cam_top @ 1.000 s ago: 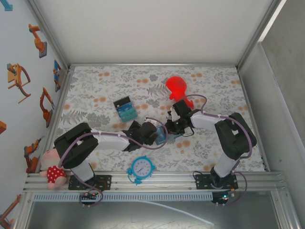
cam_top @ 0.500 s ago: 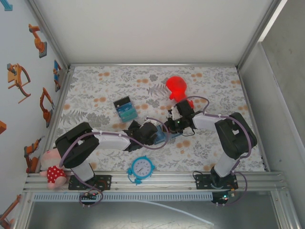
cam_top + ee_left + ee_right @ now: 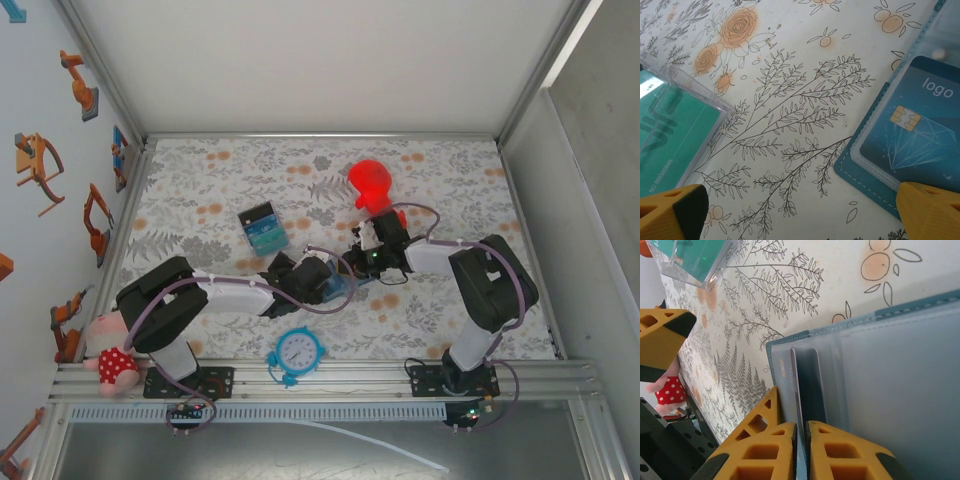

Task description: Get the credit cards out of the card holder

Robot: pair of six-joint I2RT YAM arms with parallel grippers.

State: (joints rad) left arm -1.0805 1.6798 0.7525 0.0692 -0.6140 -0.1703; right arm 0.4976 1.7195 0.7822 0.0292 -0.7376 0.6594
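A floral-printed worktop sits between white walls. Near its middle, the flat slate-blue bifold card holder lies open. The right hand pinches a thin dark credit card by its edge. The left hand is spread wide beside the holder.

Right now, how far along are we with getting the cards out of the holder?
Done: the card holder lies open. In hand: the right gripper pinches the edge of a dark card at its sleeve. Remaining: no card is out yet; the blue logo card sits sleeved, and the left gripper hangs open.
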